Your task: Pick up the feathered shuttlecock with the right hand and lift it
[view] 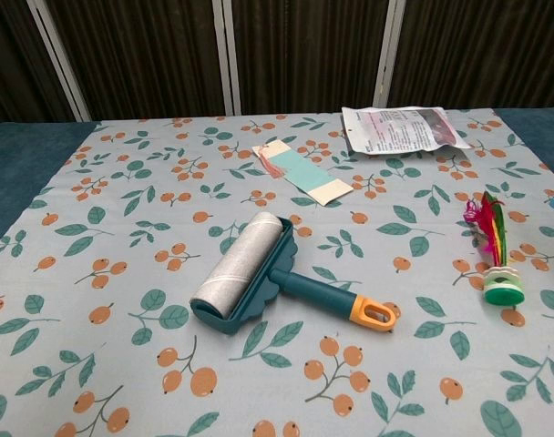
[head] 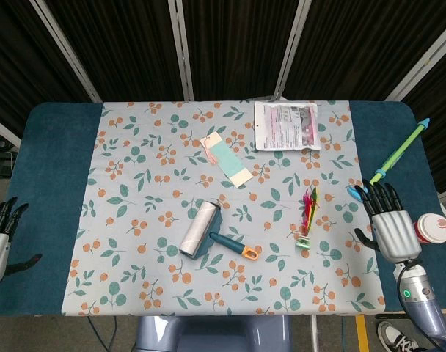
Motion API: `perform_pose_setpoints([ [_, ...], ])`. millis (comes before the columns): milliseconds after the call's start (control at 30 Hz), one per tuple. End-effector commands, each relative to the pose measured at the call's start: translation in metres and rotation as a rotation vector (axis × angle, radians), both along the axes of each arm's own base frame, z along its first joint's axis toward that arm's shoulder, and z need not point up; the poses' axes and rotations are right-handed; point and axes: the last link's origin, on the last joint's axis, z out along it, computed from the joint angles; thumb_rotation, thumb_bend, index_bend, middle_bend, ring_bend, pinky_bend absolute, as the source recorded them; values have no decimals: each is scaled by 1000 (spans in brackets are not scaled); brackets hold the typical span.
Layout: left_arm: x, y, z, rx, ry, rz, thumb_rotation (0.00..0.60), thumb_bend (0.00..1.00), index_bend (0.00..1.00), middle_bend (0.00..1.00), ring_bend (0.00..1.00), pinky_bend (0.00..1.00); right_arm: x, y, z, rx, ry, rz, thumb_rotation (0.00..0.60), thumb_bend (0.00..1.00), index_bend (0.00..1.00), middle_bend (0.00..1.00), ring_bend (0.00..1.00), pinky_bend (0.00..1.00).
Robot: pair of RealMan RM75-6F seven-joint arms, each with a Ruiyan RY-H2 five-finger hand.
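Note:
The feathered shuttlecock [head: 308,218] lies flat on the floral cloth, right of centre, with red, pink and yellow feathers pointing away and its green-and-white base [view: 503,288] toward me. My right hand [head: 388,224] hovers open at the cloth's right edge, fingers spread and pointing away, well apart from the shuttlecock on its right. My left hand [head: 1,236] sits open at the far left edge of the table, holding nothing. Neither hand shows in the chest view.
A lint roller [head: 208,233] with a teal handle and orange tip lies mid-table. A card with a tassel [head: 227,160] and a plastic packet [head: 285,125] lie farther back. A long green stick [head: 401,150] and a red-and-white cup [head: 433,228] sit near the right hand.

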Motion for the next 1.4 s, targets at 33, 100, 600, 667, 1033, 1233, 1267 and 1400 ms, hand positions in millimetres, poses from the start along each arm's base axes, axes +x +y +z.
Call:
perform_pose_setpoints([
  [33,0,0,0,0,0,0,553,143,96,0,0,0,0,0,0,1,1,1,600,171,0,0,0,0],
  [100,0,0,0,0,0,0,551,143,97,0,0,0,0,0,0,2,2,4,600,172,0,0,0,0],
  [600,0,2,0,1,3,4,554,143,96,0,0,0,19,-35,-13,42,294,239,600,170,212,51,0,0],
  [667,0,2,0,0,2,5,556,142,97,0,0,0,23,-48,-21,60,363,285,600,170,218,54,0,0],
  [1033,0,2,0,-2,-1,9,552,143,97,0,0,0,42,-87,-65,217,620,438,600,166,195,57,0,0],
  [1233,0,2,0,-5,-1,8,552,144,96,0,0,0,44,-95,-84,273,645,449,600,167,255,79,0,0],
  [1267,0,2,0,-4,-1,8,552,143,97,0,0,0,44,-96,-86,278,649,451,600,168,269,83,0,0],
  [1400,0,2,0,-4,0,8,554,142,97,0,0,0,46,-101,-96,296,665,455,600,167,295,89,0,0],
])
